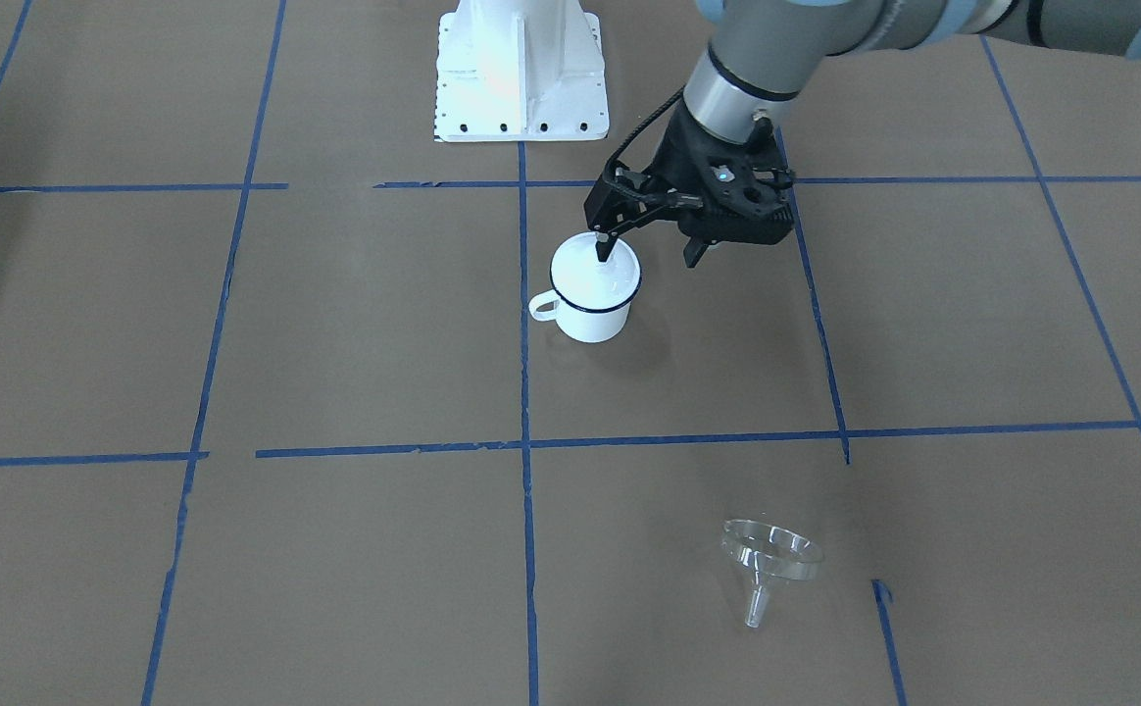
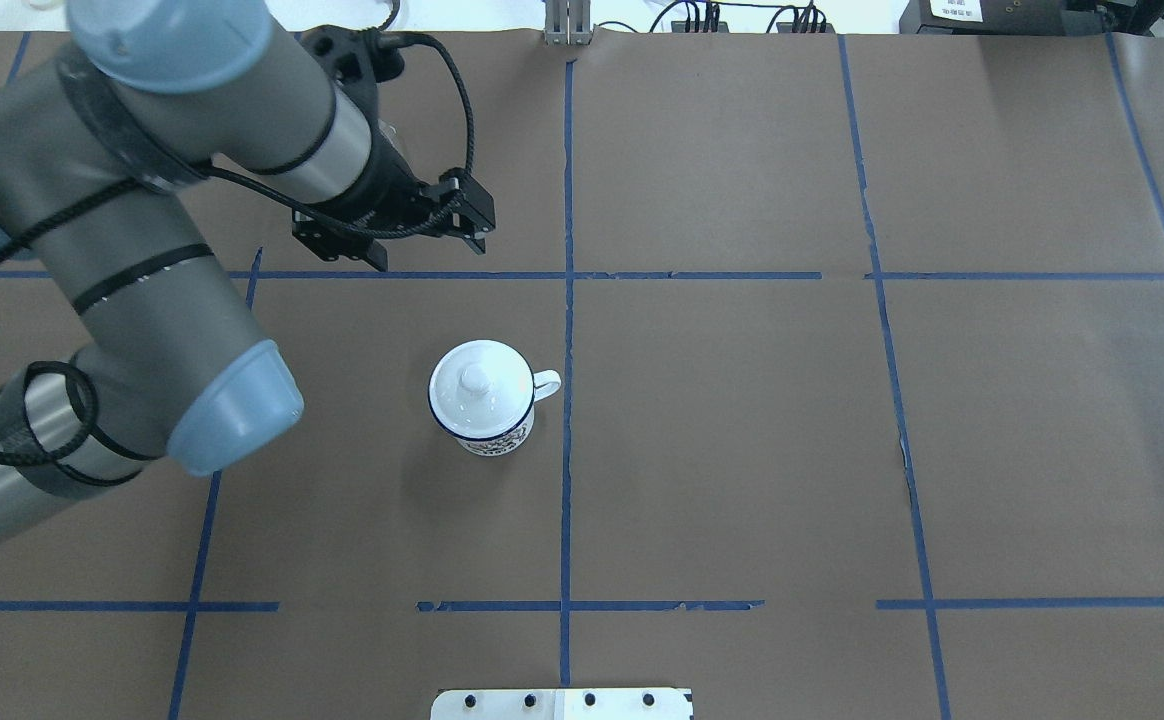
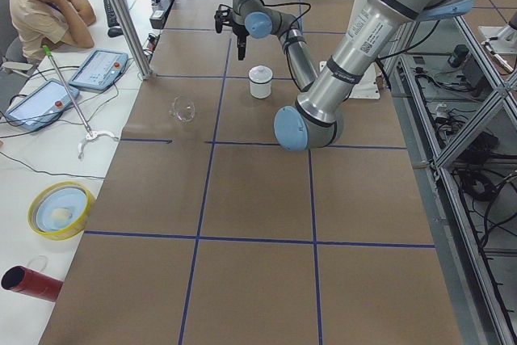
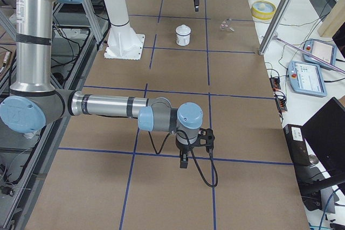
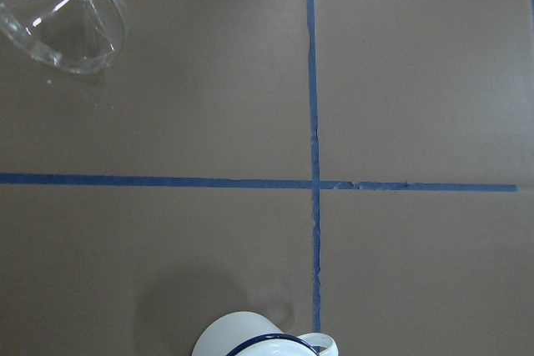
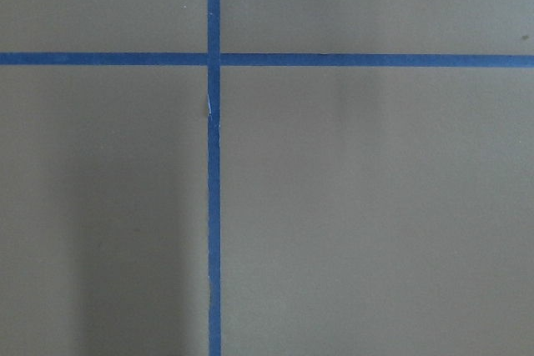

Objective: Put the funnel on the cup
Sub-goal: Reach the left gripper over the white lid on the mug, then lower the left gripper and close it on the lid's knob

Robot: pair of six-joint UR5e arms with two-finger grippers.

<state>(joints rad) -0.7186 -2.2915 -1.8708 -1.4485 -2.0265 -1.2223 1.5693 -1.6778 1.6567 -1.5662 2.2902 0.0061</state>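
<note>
The cup (image 1: 590, 319), a white enamel mug with a dark blue rim, stands near the table's middle with its handle (image 1: 542, 306) to the side. It also shows in the overhead view (image 2: 502, 432). A round white lid with a knob (image 2: 477, 385) sits on it. The clear funnel (image 1: 769, 564) lies on its side farther out, also in the left wrist view (image 5: 62, 14). The arm hides it in the overhead view. My left gripper (image 1: 649, 253) is open and empty, raised above the table just beyond the cup. My right gripper (image 4: 186, 157) hovers far away; it is open.
The white robot base (image 1: 521, 78) stands behind the cup. Blue tape lines cross the brown table. A side table on the funnel's side holds tablets (image 3: 97, 69), a yellow bowl (image 3: 60, 209) and a red cylinder (image 3: 28, 280); a person (image 3: 44, 2) sits there.
</note>
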